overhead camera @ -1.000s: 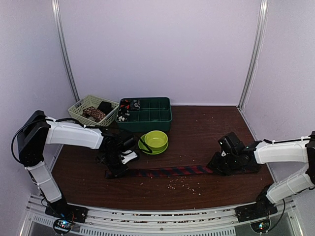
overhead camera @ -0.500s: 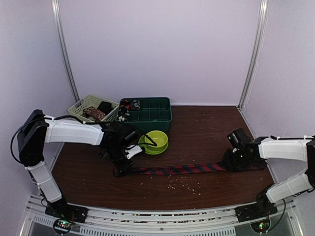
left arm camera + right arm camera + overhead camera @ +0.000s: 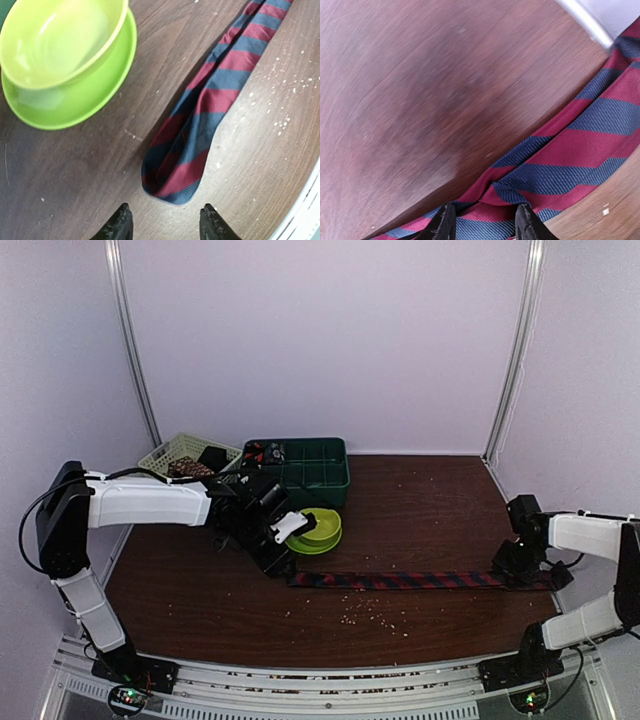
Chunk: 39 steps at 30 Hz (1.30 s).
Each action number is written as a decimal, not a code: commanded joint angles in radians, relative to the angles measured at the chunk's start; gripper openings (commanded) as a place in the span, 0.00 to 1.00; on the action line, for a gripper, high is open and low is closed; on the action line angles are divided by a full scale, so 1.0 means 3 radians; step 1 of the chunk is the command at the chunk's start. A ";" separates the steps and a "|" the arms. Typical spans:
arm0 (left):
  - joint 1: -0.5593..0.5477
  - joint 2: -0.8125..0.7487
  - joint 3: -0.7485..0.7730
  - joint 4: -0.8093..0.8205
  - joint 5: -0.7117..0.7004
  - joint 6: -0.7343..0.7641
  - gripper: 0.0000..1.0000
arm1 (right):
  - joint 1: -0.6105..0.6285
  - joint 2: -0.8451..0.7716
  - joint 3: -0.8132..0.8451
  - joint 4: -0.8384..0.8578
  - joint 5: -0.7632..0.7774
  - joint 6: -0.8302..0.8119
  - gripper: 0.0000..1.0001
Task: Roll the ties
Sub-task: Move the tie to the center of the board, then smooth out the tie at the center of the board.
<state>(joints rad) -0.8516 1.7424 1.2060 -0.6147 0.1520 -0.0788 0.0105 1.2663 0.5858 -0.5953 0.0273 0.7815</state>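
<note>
**Tie laid out flat, roll not yet begun**

The red-and-navy striped tie lies stretched along the near half of the table, running from 9 o'clock to 3 o'clock in the overhead view. No part of it is coiled.

The left gripper hangs just short of the tie's left end with its fingers spread and nothing between them – only bare wood shows in the gap. From its wrist camera the rounded end of the fabric sits at 12 o'clock, a little ahead of the fingertips, and the band runs away toward 1 o'clock. The lime-green bowl on its plate stands at 10 o'clock, near the tie but apart from it.

The right gripper is at the far right end, and its fingers are part open with puckered fabric between them (I read that as the wide end lying there unpinched, though the contact itself is at the very edge of the picture).

I judge this to be the set-up step: both ends free. The next move calls for the left fingers to move away and leave the tie lying flat, steering wide of the bowl.
</note>
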 commanded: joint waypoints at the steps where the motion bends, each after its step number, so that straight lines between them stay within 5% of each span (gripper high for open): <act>1: -0.0019 -0.0030 -0.0043 0.0345 0.0218 0.0139 0.52 | -0.0254 0.0109 0.0156 -0.0142 0.0118 -0.0462 0.41; 9: -0.0036 0.0028 -0.0022 0.0609 0.0357 0.0213 0.62 | -0.0316 -0.0214 0.0302 0.0122 -0.0451 -0.0734 0.43; 15: -0.0048 -0.0102 -0.0107 0.0888 0.0271 0.0167 0.66 | 0.0293 -0.0824 0.0658 0.0248 -0.0361 -0.1036 0.64; 21: -0.0043 -0.0729 -0.0356 0.1231 -0.0158 0.0047 0.95 | 0.1108 -0.0847 0.1204 0.0474 0.0123 -0.1442 0.82; 24: -0.0032 -0.1159 -0.0594 0.1530 -0.0493 -0.0083 0.98 | 0.1257 -0.0764 0.1391 0.0855 -0.0315 -0.1791 0.98; 28: -0.0021 -0.1498 -0.0910 0.1971 -0.1252 -0.0489 0.98 | 0.1247 -0.0635 0.1247 0.1661 -0.0766 -0.1874 1.00; 33: 0.0031 -0.1064 -0.0420 0.1084 -0.0637 -0.0164 0.98 | 0.1364 -0.0205 0.1513 0.1356 -0.1565 -0.2540 1.00; 39: 0.0026 -0.0912 -0.0963 0.1814 -0.0121 -0.0958 0.90 | 0.1946 0.0023 0.1437 0.0951 -0.1264 -0.3582 0.99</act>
<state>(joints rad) -0.8452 1.4616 1.0122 -0.1738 -0.0055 -0.2050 0.5022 1.2503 1.0168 -0.2272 -0.3634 -0.0391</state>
